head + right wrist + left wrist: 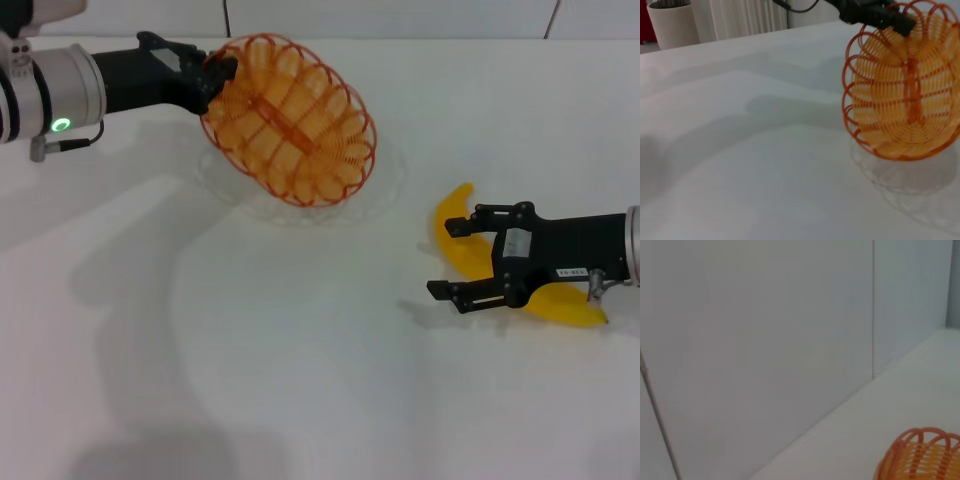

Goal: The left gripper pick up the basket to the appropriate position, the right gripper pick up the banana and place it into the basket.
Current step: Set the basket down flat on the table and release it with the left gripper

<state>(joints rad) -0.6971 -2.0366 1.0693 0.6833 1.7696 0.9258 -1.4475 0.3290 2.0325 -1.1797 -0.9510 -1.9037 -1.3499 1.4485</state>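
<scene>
My left gripper (218, 72) is shut on the rim of the orange wire basket (290, 120) and holds it tilted above the white table at the back left. The basket also shows in the right wrist view (905, 85), with the left gripper (900, 22) at its rim, and partly in the left wrist view (925, 455). The yellow banana (462, 250) lies on the table at the right. My right gripper (448, 258) is open just over the banana, with one finger above it and the other over bare table.
The white table (250, 350) has open room at the front and left. A white wall panel (765, 340) stands behind the table. A white pot (672, 22) and a radiator stand beyond the table's far edge in the right wrist view.
</scene>
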